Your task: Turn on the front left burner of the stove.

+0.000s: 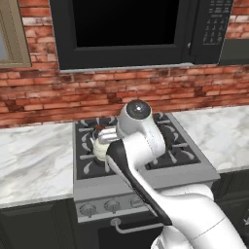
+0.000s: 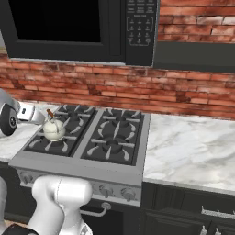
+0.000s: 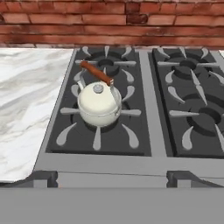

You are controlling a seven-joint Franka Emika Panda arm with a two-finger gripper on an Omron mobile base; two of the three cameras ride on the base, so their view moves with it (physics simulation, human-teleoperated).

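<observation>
Stove (image 1: 141, 182) in the left base view sits between two marble stretches of bench (image 1: 34, 160), under a black microwave (image 1: 131, 31) on a brick wall (image 1: 63, 95). The white arm (image 1: 146, 165) rises across it and hides much of the cooktop. A small white kettle (image 1: 100, 146) peeks out on the front left burner (image 1: 90, 163) — partly covered by the arm. Silver knobs (image 1: 88, 210) line the front panel above a bar handle (image 1: 131, 227).

From the right base view, the kettle (image 2: 54, 130) stands on the front left burner (image 2: 53, 142), and the knobs (image 2: 106, 190) run along the stove's front.

In the hand view the kettle (image 3: 99, 104), with its brown handle, rests on that burner's grate (image 3: 98, 131). The hand's two dark tips (image 3: 112, 178) stand far apart at the bottom — spread wide, gripping nothing.
</observation>
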